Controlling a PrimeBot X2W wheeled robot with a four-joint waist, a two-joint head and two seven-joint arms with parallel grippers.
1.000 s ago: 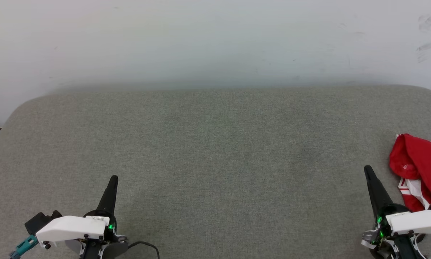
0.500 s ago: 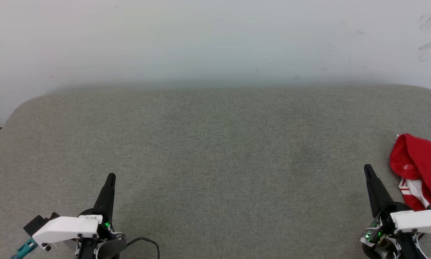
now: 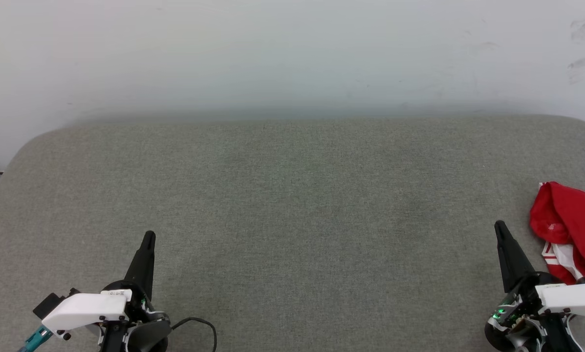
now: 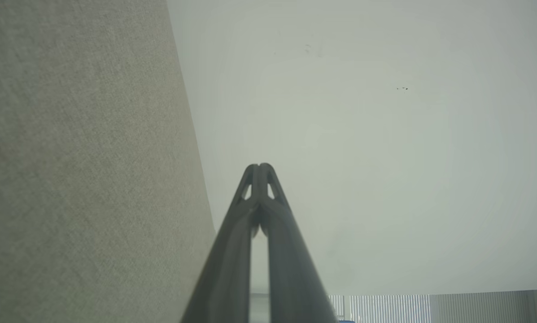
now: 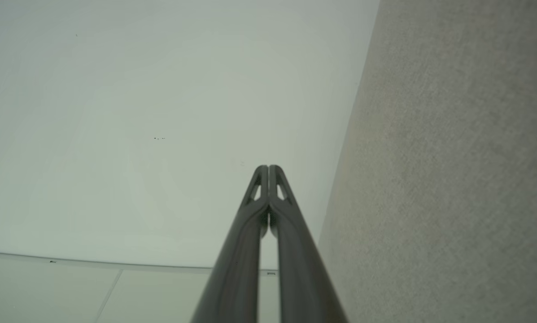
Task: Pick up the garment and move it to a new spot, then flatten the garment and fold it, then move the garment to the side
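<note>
Change over the last second: slight drift of the arms only. The tip of the left gripper (image 3: pixel 148 235) is now seen a little higher and further left in the head view, as is its wrist. The right gripper's tip is also a little higher, but its wrist has shifted right. Both pairs of fingers are pressed together and nothing is held.

The garment (image 3: pixel 571 220) has not been disturbed. It lies bunched at the right edge of the table (image 3: pixel 292 195), just beside the right gripper and partly cut off by the frame. Whether it is folded cannot be told. Its position would suit a garment awaiting pickup or one already set aside.

Count: one garment, two grippers, one table.
</note>
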